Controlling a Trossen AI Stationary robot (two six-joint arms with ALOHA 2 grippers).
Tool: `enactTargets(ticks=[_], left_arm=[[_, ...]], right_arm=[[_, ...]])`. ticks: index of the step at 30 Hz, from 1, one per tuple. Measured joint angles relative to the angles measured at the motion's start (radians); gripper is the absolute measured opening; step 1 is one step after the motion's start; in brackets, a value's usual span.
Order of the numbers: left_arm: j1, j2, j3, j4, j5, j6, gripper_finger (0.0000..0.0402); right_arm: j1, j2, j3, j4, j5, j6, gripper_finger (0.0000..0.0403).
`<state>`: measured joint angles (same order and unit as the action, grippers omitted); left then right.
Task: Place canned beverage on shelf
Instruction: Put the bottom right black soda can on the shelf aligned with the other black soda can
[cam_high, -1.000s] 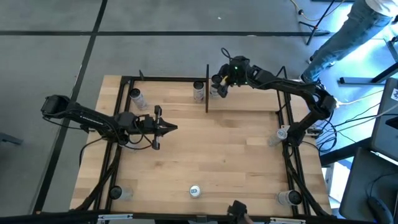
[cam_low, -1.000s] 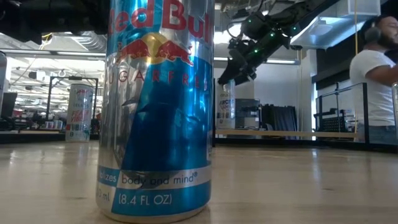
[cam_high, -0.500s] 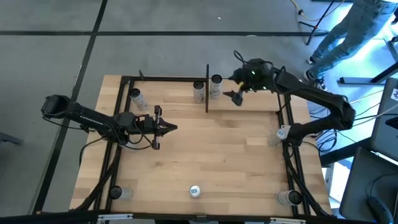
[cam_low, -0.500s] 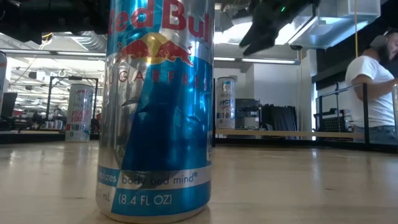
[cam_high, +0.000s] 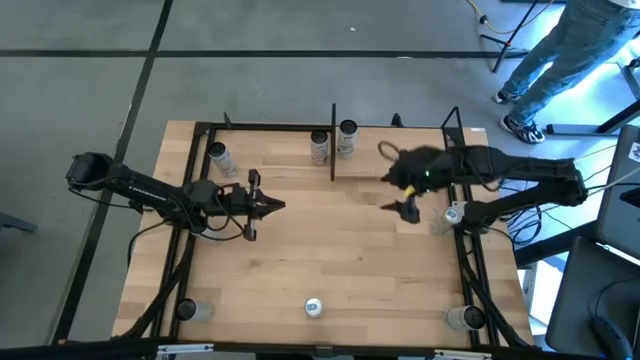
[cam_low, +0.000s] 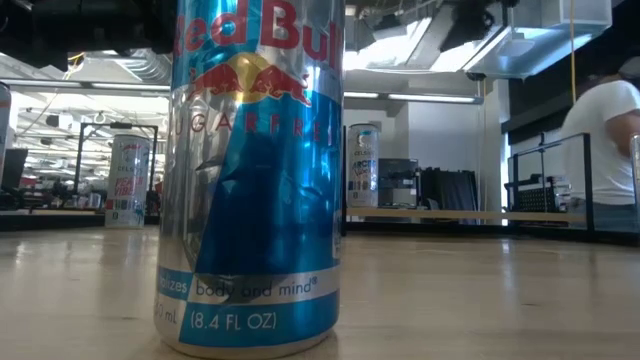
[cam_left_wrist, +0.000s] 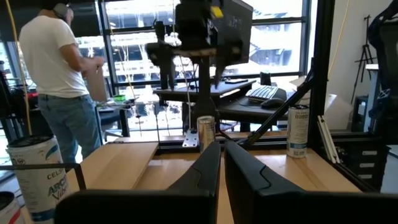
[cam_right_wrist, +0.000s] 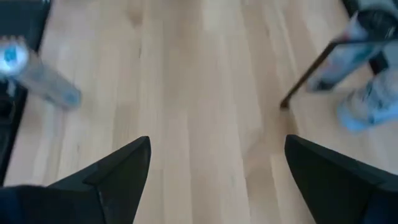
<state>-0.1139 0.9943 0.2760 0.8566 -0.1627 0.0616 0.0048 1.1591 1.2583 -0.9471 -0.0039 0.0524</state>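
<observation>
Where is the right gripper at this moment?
In the high view, the right gripper hangs open and empty over the bare wooden tabletop, right of centre, away from the two cans standing by the black upright.

A person in jeans and sneakers stands on the grey floor at two o'clock from the wooden table (white T-shirt and headphones show in the left wrist view), beside a desk bearing a monitor and keyboard. Cables trail at three o'clock.
</observation>
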Motion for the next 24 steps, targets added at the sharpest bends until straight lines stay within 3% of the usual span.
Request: enactTargets(ticks=[4,12,24], left_arm=[[0.000,0.000,0.000,0.017,0.000,0.000,0.0011],[0.000,0.000,0.000,0.019,0.000,0.000,0.0011],[0.000,0.001,0.000,0.039,0.000,0.001,0.0011]], right_arm=[[0.096,0.000,0.000,-0.084,0.081,0.092,0.0353],[0.304,0.000,0.000,-0.157,0.136,0.318,0.0353],[0.702,0.001,-0.001,-0.268,0.222,0.870,0.0353]])
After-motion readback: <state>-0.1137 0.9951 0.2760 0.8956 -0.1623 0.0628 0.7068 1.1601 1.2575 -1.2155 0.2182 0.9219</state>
